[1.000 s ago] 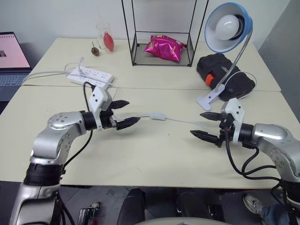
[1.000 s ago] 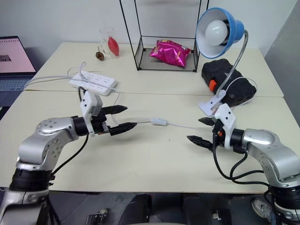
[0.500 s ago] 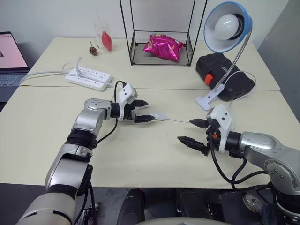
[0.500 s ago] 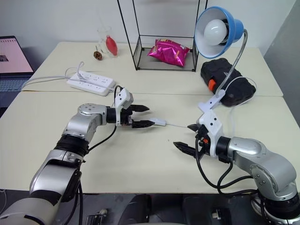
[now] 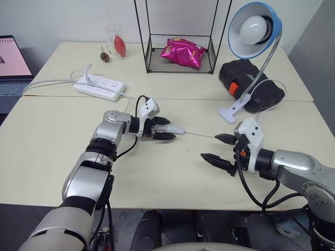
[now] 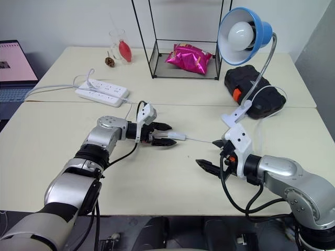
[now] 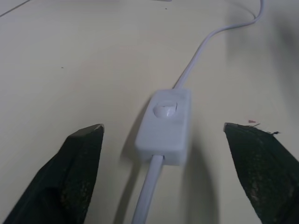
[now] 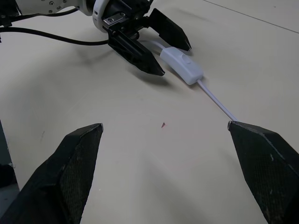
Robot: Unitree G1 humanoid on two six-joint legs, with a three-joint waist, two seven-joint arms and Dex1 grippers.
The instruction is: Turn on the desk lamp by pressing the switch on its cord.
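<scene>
My left claw [image 5: 166, 128] is open around the switch [image 7: 166, 125], which lies between its fingers, untouched. My right claw [image 5: 218, 148] gapes empty, nearby. The desk lamp [image 5: 255, 30] looks unlit; pressing remains.

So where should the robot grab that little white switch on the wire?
Probably across the switch's two long flat sides, coming in along the cord. It lies flat with its button facing up, and the left gripper's open fingers already stand on either side of it.
</scene>
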